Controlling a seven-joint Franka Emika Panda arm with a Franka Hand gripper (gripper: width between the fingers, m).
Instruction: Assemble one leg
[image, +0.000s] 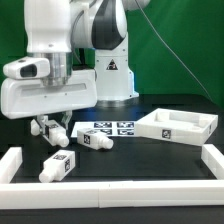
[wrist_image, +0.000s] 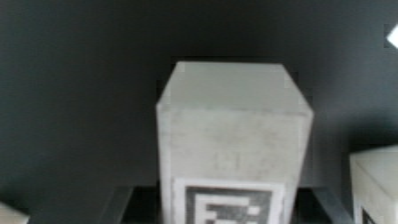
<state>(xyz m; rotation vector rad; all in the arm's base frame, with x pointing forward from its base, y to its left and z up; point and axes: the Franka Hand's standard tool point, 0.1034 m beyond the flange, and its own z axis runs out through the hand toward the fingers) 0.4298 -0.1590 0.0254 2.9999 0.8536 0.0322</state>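
i can read no words or numbers. the leg (wrist_image: 231, 110) bears a square black-and-white tag (wrist_image: 228, 205), and the arm's base (image: 112, 85) shows a small triangular sign (image: 111, 67).

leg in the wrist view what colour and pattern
The leg is white with a square black-and-white tag; wrist view shows it best.

The leg (wrist_image: 235, 110) is matt white plastic, faintly grainy. The worktop (image: 150, 162) looks matt black. The arm's casing (image: 60, 30) is smooth, glossy white plastic.
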